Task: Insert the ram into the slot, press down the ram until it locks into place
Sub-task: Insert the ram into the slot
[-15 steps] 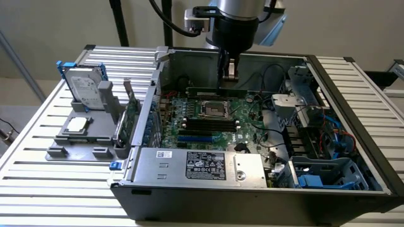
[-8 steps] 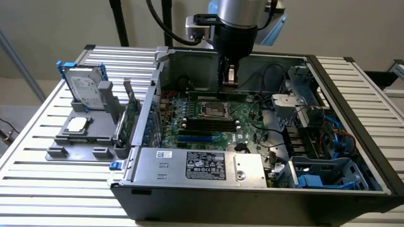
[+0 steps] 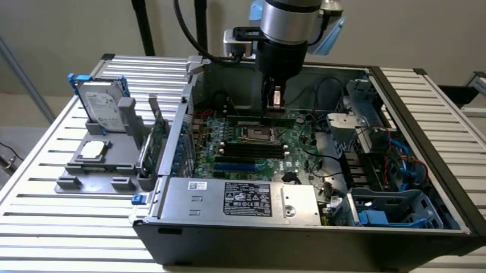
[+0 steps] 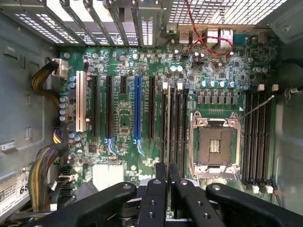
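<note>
My gripper [image 3: 274, 108] hangs inside the open computer case [image 3: 425, 187], over the motherboard [image 3: 296, 156]. It is shut on the ram [image 3: 262, 120], a thin green stick held level and on edge just under the fingers. In the wrist view the two black fingers [image 4: 160, 175] stand close together, and the gripper [image 4: 168, 172] lines up lengthwise with the bank of long black slots [image 4: 176, 123] with pale end latches, between the blue slot and the processor socket. In the exterior view those slots [image 3: 251, 149] lie in front of the socket. The ram is above the board; I cannot tell whether it touches a slot.
The square metal processor socket [image 4: 215, 144] sits beside the slots, with a second slot bank [image 4: 258, 137] beyond it. Cables [image 4: 40, 80] run along the case wall. Outside the case, on the exterior view's left, a grey holder [image 3: 91, 165] carries a hard drive [image 3: 102, 108] and a green card [image 3: 156, 142].
</note>
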You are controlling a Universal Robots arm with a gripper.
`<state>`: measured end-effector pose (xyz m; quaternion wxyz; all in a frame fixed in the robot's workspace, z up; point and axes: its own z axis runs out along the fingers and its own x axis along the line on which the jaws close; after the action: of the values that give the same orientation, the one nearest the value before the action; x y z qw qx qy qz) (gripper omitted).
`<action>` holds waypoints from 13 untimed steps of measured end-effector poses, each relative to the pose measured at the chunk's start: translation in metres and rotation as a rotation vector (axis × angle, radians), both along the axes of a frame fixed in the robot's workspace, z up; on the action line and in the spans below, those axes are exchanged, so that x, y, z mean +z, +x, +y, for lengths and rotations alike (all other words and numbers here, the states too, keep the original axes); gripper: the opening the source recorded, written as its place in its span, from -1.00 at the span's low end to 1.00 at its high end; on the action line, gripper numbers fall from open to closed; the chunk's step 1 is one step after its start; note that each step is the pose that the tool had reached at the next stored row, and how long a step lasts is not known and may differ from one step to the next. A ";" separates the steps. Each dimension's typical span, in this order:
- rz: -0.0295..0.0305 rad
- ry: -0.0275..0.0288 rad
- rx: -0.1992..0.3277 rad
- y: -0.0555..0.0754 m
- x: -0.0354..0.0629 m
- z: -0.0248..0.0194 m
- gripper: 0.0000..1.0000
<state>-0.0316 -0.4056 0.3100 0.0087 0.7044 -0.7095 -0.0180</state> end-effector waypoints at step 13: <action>0.0000 -0.0001 0.000 0.000 -0.0237 0.0000 -0.73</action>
<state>-0.0316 -0.4056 0.2863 0.0087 0.7044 -0.7095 -0.0180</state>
